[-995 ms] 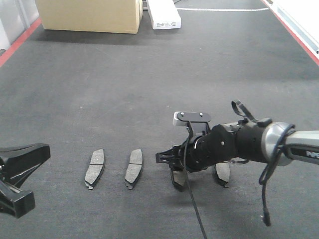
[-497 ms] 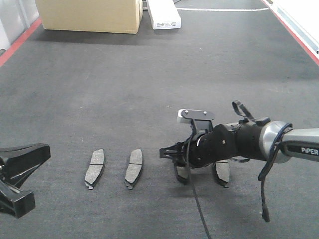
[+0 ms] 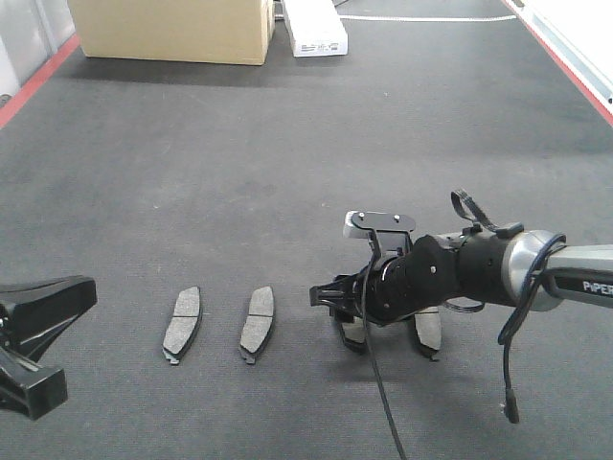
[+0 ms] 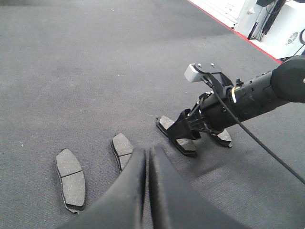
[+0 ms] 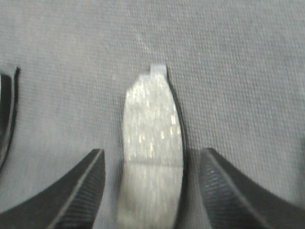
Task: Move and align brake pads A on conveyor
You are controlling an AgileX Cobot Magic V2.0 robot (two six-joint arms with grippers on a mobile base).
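Several brake pads A lie in a row on the dark conveyor (image 3: 287, 172). Two lie free at the left (image 3: 182, 321) (image 3: 257, 321). My right gripper (image 3: 347, 324) hangs low over the third pad (image 3: 354, 334), and the fourth pad (image 3: 428, 331) shows just right of it. In the right wrist view the gripper (image 5: 152, 152) is open, with the pad (image 5: 151, 138) lying flat between the fingers and a gap on each side. My left gripper (image 4: 146, 155) is shut and empty, hovering near the second pad (image 4: 122, 145).
A cardboard box (image 3: 172, 29) and a white box (image 3: 314, 29) stand at the belt's far end. Red strips (image 3: 29, 86) (image 3: 565, 57) run along both edges. White equipment (image 4: 267, 19) stands beyond the right edge. A loose cable (image 3: 383, 402) hangs from the right arm.
My right gripper has drawn a little to the right over the third pad. The third pad has shifted slightly to the right; the other pads and the left arm have not moved.
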